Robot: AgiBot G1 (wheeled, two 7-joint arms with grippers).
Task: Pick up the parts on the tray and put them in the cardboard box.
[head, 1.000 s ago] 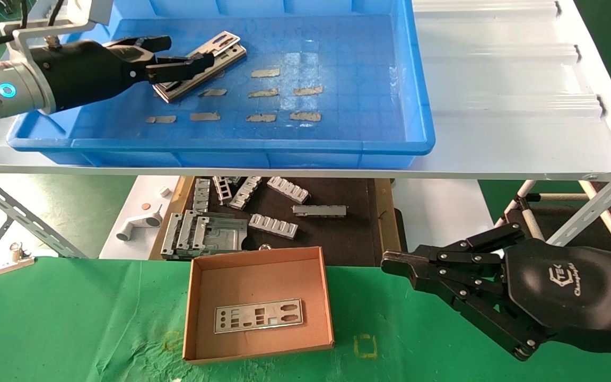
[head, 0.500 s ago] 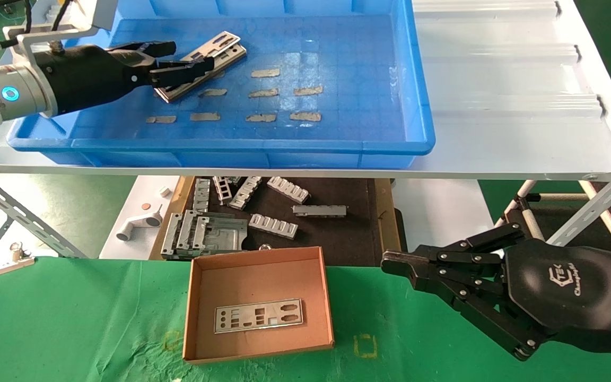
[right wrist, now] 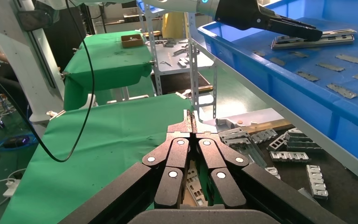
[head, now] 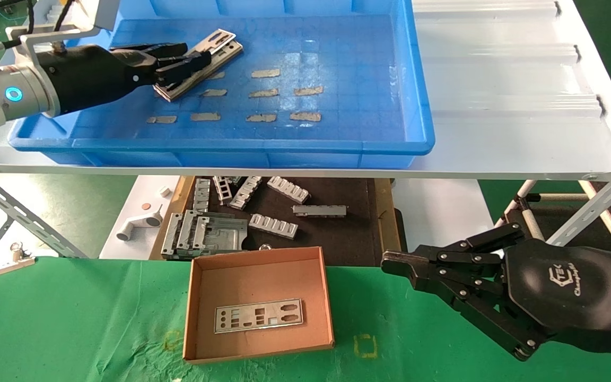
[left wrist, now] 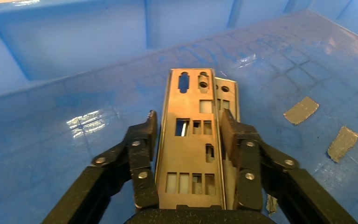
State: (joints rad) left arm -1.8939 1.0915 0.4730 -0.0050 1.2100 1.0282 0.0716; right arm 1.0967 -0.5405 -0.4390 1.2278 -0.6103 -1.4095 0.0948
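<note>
Since the earlier frame, the left gripper (head: 186, 63) closed on the top part (left wrist: 189, 140), tilting it inside the tray (head: 390, 79); the right gripper (head: 390, 263) remained closed beside the cardboard box (head: 326, 297).

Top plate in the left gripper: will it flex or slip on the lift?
The top plate looks like thin punched sheet metal, so probably light and stiff along its length. The left gripper pinches its long edges, which are smooth and narrow, so it may slip or pivot. A second plate lies directly beneath and might drag along.
</note>
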